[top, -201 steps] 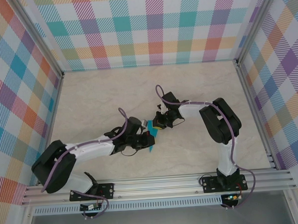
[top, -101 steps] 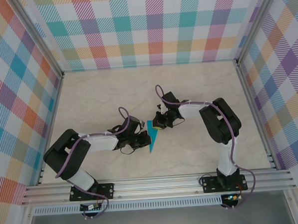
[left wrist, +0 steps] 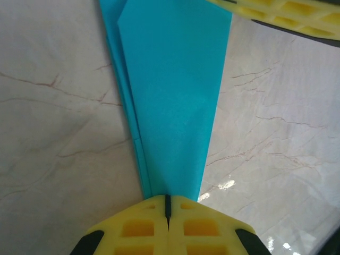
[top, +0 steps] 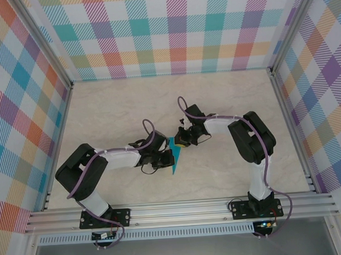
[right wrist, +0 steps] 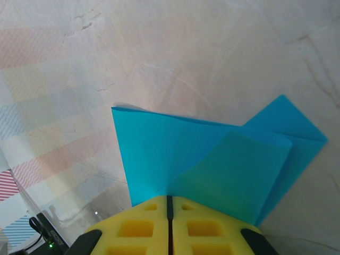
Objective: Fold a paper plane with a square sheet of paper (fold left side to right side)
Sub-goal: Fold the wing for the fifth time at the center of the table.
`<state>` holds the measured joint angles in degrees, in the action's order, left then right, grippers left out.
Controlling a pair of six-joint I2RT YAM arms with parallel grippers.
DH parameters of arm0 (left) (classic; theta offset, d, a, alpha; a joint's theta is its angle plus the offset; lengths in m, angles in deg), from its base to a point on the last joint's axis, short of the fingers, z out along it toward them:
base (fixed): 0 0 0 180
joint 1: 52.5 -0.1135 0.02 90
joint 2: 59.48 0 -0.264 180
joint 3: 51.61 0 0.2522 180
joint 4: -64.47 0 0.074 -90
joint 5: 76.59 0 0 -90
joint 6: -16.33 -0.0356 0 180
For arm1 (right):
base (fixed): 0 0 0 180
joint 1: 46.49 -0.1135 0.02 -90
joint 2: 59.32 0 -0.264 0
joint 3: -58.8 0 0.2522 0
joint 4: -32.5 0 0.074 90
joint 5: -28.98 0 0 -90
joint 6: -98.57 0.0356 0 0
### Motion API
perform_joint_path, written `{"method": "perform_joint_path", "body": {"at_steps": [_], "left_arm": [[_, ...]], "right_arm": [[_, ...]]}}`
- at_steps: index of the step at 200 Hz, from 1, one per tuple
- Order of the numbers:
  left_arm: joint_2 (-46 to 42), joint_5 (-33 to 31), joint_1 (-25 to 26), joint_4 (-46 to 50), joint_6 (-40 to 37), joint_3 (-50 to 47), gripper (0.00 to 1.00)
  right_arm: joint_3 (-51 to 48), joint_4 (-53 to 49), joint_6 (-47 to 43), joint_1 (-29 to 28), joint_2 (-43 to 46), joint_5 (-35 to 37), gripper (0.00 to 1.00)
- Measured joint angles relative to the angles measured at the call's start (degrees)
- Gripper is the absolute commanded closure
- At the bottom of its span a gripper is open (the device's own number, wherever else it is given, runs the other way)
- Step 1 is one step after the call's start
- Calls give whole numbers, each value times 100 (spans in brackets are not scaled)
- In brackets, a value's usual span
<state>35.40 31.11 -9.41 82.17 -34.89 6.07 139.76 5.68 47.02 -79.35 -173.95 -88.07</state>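
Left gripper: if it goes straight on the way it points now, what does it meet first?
The paper plane: its narrow end lies at the shut tips of the left gripper. Beyond it, probably a yellow finger of the right gripper; depth is unclear.

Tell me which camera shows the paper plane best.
Left wrist: the paper plane shows its long taper and layered edge. Right wrist shows overlapping flaps at one end; top external, a tiny teal sliver.

The paper plane (left wrist: 175, 106) is smooth, matt teal paper; the table (left wrist: 58, 133) is glossy and marble-veined.
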Motion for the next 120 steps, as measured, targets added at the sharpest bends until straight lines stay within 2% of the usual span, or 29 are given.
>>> {"method": "perform_joint_path", "body": {"at_steps": [20,35,41,67,90,120], "left_arm": [[57,-210,101,291,-72,190,100],[72,-302,142,393,-72,256,100],[74,-343,157,424,-72,273,100],[76,-498,234,535,-68,326,100],[76,-590,280,592,-61,361,100],[90,-671,302,647,-48,393,100]], "right_arm": [[0,-57,-33,-4,76,155,81],[-39,-208,-66,-7,232,339,81],[-90,-273,-96,15,334,411,82],[-450,-417,-208,70,874,575,100],[-916,-232,-133,70,1235,398,100],[-1237,66,55,-157,1224,164,100]]}}
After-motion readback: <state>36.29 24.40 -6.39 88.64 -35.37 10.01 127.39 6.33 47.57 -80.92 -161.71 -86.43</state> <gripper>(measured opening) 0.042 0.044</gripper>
